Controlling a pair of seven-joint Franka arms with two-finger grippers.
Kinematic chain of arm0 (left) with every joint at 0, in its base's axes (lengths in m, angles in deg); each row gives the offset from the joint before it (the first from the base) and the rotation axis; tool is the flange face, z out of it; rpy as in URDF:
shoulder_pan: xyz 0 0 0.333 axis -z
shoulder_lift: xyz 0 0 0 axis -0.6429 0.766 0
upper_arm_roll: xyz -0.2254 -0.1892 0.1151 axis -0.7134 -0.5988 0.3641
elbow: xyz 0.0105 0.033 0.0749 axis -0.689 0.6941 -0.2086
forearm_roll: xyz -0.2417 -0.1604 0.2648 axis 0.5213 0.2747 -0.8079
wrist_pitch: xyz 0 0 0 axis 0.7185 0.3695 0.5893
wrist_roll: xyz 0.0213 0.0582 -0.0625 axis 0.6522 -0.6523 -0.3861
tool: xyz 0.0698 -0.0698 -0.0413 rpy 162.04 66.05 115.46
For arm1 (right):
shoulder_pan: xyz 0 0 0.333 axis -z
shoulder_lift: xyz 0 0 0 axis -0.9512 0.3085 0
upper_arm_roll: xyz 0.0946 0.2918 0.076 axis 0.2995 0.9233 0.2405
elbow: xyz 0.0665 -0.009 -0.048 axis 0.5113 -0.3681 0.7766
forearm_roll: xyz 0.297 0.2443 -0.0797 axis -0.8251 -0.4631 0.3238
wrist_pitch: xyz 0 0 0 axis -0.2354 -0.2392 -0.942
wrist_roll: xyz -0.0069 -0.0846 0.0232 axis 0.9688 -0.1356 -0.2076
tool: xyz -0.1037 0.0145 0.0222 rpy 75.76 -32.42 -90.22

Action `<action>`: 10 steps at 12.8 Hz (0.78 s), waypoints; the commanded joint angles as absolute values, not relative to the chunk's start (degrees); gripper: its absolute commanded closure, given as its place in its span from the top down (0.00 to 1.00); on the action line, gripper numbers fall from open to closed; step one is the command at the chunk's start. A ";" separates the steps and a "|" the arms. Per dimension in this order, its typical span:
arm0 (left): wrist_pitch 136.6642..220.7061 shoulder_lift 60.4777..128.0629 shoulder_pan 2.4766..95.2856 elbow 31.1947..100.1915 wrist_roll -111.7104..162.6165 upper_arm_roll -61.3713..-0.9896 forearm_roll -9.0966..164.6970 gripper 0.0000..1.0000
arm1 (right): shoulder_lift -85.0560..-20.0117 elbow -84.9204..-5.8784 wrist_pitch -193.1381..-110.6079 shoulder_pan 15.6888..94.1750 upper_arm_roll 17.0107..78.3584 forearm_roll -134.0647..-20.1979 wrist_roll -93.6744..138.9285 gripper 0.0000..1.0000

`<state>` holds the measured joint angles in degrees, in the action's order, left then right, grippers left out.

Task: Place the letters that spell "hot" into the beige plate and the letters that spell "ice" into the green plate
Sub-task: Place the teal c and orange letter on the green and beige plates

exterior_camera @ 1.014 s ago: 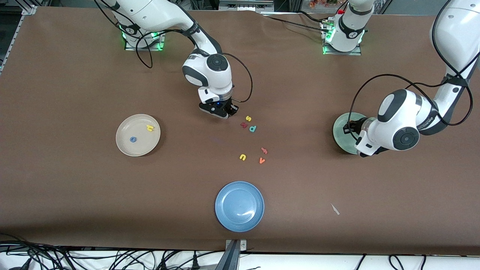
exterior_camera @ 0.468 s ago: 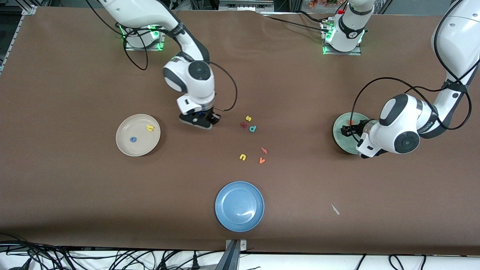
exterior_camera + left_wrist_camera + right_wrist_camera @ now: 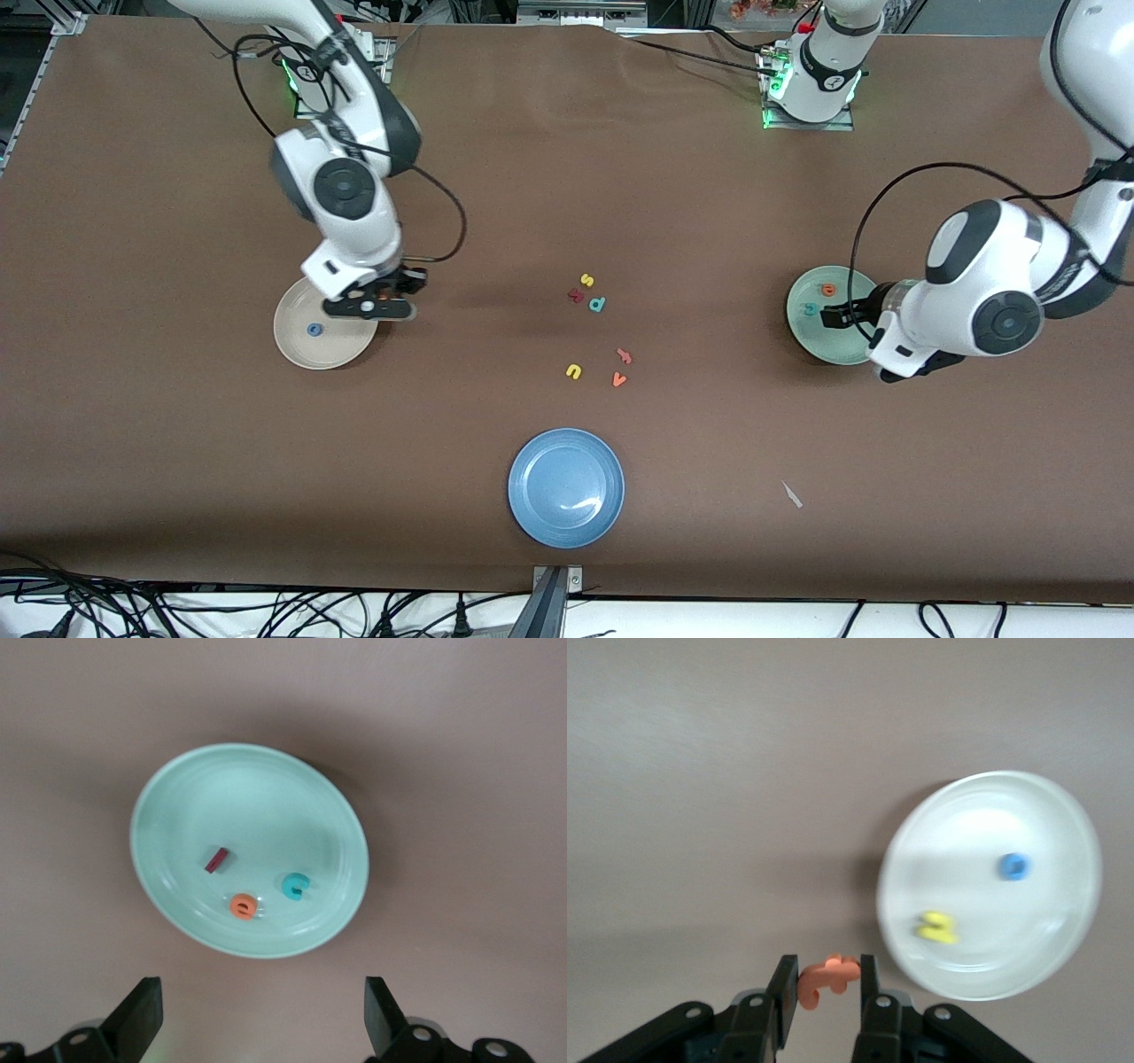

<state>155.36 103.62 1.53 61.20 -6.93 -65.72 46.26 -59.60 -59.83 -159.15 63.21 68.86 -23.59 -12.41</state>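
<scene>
From the front view, we see a brown table with three round shallow plates. The cream-beige plate sits toward the right arm's end, the pale mint-green plate toward the left arm's end, and a bright blue plate lies near the table edge closest to the camera. The right gripper hangs over the beige plate's rim, presumably arriving to deliver. A blue ring-shaped foam o lies in that plate. The left gripper hovers over the green plate's edge. Loose foam letters rest mid-table: a yellow s, a teal p, a yellow u and an orange v.

In the left wrist view, we see the left claw spread wide above the green plate, which holds a dark red foam bar i, an orange foam e and a teal foam c; "ice" looks complete.

In the right wrist view, the right claw pinches the orange foam t just beside the beige plate, where a yellow foam h lies near the o.
</scene>
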 commanded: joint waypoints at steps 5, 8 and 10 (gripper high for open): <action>134.76 102.57 2.92 38.26 2.88 -68.66 49.12 1.00 | -67.56 -67.66 -157.09 72.29 67.65 -24.90 6.95 0.00; 129.74 102.57 6.68 30.34 4.83 -68.49 48.60 0.99 | -69.49 -74.06 -164.72 72.29 65.70 -24.90 8.36 0.00; 129.29 102.84 10.02 26.82 4.75 -67.18 47.46 0.99 | -69.76 -74.43 -165.19 72.29 65.70 -24.91 8.37 0.17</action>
